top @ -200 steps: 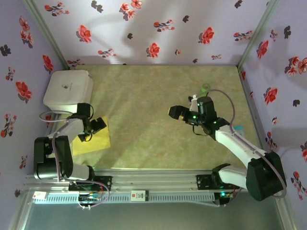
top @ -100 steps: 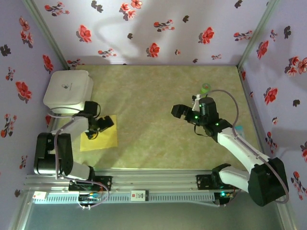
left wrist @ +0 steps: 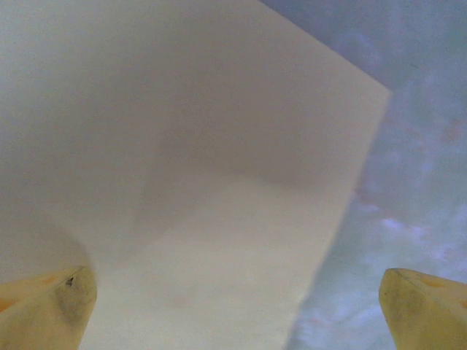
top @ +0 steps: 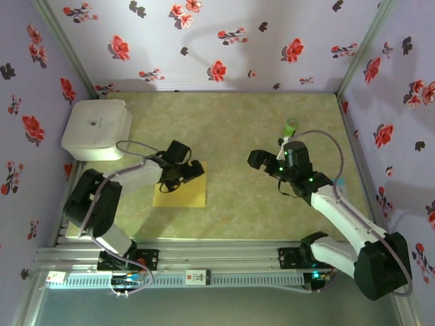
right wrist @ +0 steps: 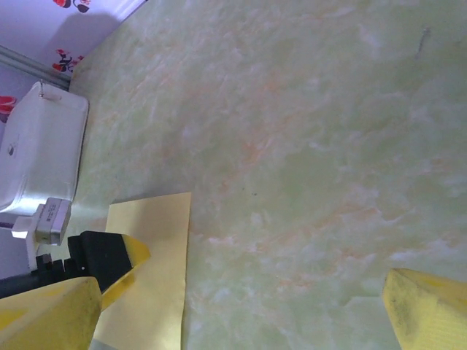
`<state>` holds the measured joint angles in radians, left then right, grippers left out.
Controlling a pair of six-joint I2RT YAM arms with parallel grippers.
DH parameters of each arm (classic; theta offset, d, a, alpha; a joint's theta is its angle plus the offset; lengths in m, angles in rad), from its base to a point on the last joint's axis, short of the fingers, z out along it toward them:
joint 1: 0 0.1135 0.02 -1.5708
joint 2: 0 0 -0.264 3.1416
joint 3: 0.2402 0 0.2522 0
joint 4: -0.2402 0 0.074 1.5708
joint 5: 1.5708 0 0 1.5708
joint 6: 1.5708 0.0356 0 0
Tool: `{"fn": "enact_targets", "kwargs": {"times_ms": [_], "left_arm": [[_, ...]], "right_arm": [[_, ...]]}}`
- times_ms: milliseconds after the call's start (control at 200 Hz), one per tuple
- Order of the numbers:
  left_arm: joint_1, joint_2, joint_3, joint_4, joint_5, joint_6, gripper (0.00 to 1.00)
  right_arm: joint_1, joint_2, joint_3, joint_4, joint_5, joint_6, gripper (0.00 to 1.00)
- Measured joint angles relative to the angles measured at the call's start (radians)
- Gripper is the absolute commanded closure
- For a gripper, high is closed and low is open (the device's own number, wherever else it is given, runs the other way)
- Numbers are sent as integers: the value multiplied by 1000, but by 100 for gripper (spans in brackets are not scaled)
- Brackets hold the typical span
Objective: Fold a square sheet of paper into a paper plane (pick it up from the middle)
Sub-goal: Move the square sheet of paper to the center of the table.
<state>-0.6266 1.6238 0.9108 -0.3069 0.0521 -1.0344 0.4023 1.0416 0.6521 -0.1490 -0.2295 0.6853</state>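
The square sheet of paper (top: 182,195) lies flat on the green table, left of centre, bright yellow. My left gripper (top: 182,176) is open and low over the sheet's far part, its yellow fingertips (left wrist: 45,306) spread wide; whether they touch the sheet (left wrist: 190,182) I cannot tell. The left wrist view sees the sheet up close, with one corner against the table. My right gripper (top: 262,163) hovers open over bare table right of centre, apart from the paper. From the right wrist, the sheet (right wrist: 153,270) and the left gripper (right wrist: 106,262) show at lower left. Nothing sits between the right gripper's (right wrist: 237,313) fingers.
A white rounded box (top: 97,129) stands at the back left corner and also appears as the white box (right wrist: 36,146) in the right wrist view. A small green cylinder (top: 291,124) sits behind the right gripper. Flowered walls close the table on three sides.
The left gripper has swept right from the table's left edge toward the middle, and the yellow sheet has moved right along with it. The right gripper has shifted slightly right.
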Motion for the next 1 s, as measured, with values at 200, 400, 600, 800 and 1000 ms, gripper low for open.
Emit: {"fn": "enact_targets", "kwargs": {"times_ms": [200,400,600,800,1000], "left_arm": [[-118,48,118,-26,-77,-80,0],[-115,4,198,-121,-190,25,0],[-20,-13,203,-280,-237,235,0],[24,57,223,-381,-222,424,3],[32,160,265,-424,-171,509,3]], "right_arm": [[0,-35,-21,-22,37,4,1],[0,-49,-23,-29,43,4,1],[0,-33,-23,-29,19,4,1],[0,-12,-23,-29,-3,7,1],[0,-13,-23,-29,-19,8,1]]}}
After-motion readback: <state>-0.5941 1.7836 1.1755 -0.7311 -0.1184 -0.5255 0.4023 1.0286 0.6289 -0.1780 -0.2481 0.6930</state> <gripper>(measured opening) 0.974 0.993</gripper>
